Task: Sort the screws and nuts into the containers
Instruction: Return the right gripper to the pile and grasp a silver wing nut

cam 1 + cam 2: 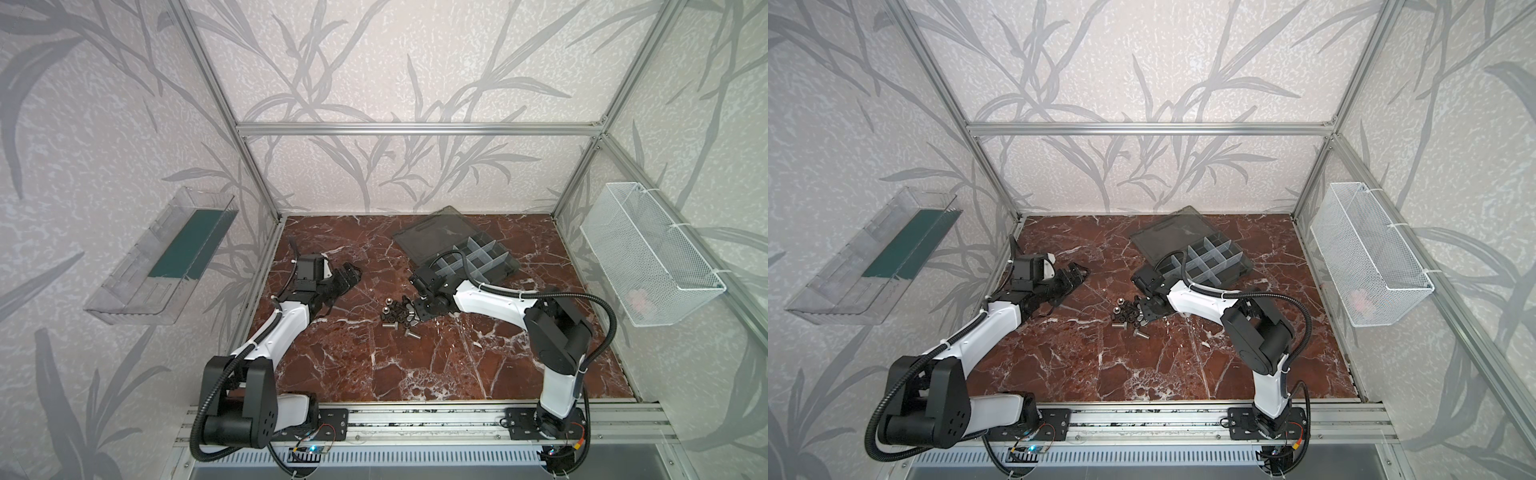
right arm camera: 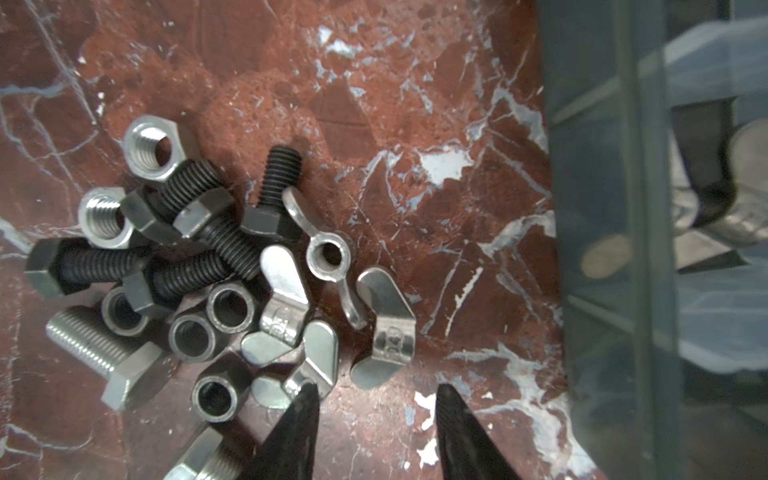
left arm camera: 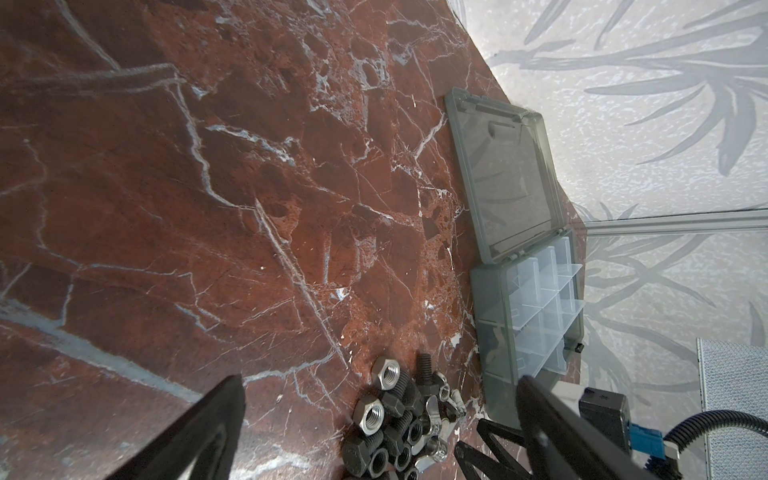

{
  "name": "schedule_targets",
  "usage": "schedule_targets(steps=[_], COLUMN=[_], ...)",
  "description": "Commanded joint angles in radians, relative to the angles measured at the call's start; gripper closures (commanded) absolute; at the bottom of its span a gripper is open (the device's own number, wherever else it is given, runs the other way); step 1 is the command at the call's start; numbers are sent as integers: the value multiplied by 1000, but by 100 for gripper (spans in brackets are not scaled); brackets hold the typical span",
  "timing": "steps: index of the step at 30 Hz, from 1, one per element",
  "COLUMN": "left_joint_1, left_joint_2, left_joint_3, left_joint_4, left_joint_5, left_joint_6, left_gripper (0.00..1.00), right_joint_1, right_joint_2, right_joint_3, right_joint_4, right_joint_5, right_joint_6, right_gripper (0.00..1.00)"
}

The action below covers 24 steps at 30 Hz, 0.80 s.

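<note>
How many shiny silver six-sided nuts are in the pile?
2. One silver nut lies at the outer edge of the pile; the other sits next to it. More could hide under the black screws.

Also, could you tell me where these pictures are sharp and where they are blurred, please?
Right wrist view: the screws and nuts are sharp with bright glints, the box wall blurred. Left wrist view: the table is crisp, the left gripper dark and soft. In both top views: even light, the pile tiny.

Bare tabletop (image 1: pixel 374 365) in front of screws (image 1: pixel 409 332) and nuts (image 1: pixel 389 302); organiser box (image 1: pixel 494 249) close behind.
</note>
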Motion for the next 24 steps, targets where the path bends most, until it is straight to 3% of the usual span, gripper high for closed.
schedule_targets(steps=[1,18,24], left_joint_1=[-4,-3,-3], left_joint_2=[9,13,15], left_joint_3=[18,15,14], left_joint_4=[-2,-2,-1], left_joint_5=[4,-3,-4], left_joint_6=[0,-4,-5], left_gripper=[1,1,1], right_joint_1=[-7,-37,-38], right_joint_2=[22,89,117], right_joint_3=[32,39,40], right_joint_4=[-6,22,27], right_joint_5=[37,23,17], right_joint_6=[10,14,5], right_gripper=[53,59,66])
